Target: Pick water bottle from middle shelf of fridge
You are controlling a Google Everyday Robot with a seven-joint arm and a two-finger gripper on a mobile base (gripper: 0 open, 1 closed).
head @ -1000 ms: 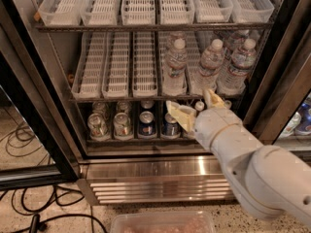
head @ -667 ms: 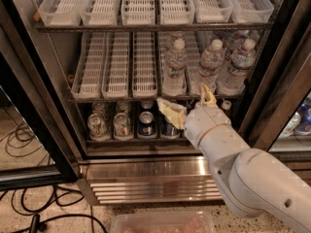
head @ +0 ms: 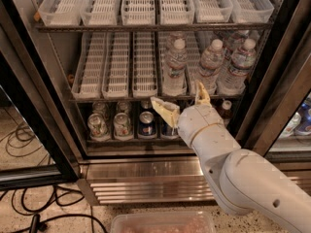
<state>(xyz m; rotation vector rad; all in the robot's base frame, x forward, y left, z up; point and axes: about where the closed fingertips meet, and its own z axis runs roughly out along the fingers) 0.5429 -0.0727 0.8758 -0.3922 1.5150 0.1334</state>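
Fingers (head: 165, 112) closer beneath upright water bottle (head: 175, 68)

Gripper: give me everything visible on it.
The gripper is cream and plastic-looking, its two fingers spread wide open, holding nothing. It sits on a white rounded wrist extending from lower right, at the front edge of the middle shelf, just below the water bottles. Contact with anything: cannot tell.

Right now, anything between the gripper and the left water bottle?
Camera view: only the front edge of the middle shelf. The open gripper sits just below it, the left water bottle directly above.
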